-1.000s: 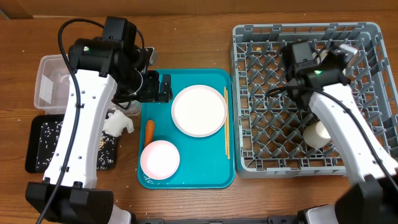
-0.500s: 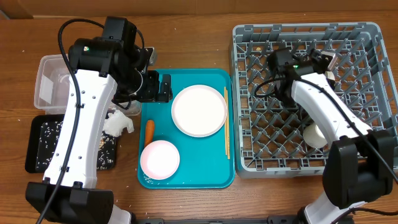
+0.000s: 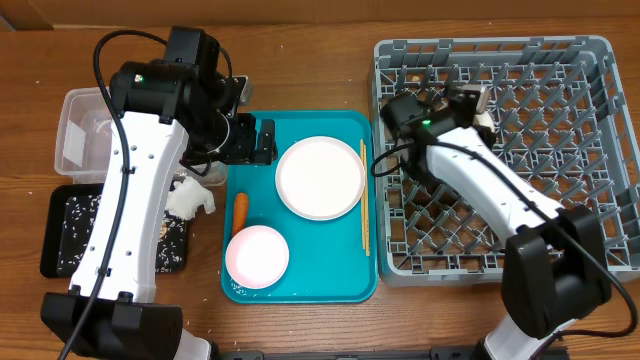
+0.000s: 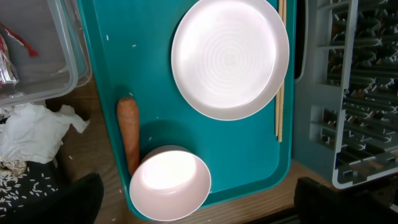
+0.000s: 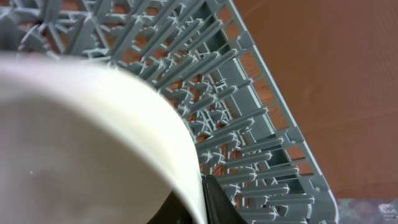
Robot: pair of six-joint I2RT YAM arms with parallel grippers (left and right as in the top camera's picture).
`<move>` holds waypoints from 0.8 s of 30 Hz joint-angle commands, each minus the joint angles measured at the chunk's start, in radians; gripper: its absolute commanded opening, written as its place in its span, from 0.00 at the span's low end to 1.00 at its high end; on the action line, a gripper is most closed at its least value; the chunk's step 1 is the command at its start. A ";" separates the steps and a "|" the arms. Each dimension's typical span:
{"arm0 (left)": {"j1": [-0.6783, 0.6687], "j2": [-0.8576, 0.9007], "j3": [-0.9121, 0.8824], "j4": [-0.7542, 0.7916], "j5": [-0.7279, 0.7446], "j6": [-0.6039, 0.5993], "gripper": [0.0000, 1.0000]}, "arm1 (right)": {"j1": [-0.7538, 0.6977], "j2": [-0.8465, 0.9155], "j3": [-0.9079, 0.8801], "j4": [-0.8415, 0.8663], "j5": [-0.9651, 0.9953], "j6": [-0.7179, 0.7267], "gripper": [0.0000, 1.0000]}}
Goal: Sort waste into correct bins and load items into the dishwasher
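Right fingers (image 5: pixel 214 200) pinch a white bowl (image 5: pixel 74 137) over the dish rack (image 3: pixel 560 60) for loading; left fingers (image 4: pixel 62 202) hang spread above the teal tray (image 4: pixel 124 62).

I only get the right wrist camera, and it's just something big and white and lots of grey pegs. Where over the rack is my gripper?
Observer: The overhead view shows the right gripper, clamped on that white dish, above the far-left part of the grey rack, next to a teal tray.
Operator: What's on that tray?
Observer: A white plate, a pink bowl, a carrot and chopsticks.
Operator: What's the other arm doing?
Observer: The left gripper hangs open over the tray's far-left corner, holding nothing.
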 commanded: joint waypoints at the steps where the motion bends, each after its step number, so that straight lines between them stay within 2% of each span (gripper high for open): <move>1: -0.006 0.002 0.013 -0.002 -0.002 0.008 1.00 | 0.002 0.017 -0.004 0.004 0.092 -0.032 0.06; 4: -0.006 0.002 0.013 -0.002 -0.002 0.008 1.00 | 0.002 0.017 -0.004 0.016 0.159 -0.054 0.04; 24: -0.006 0.002 0.013 -0.002 -0.002 0.008 1.00 | -0.111 0.020 -0.005 0.017 0.081 -0.066 0.04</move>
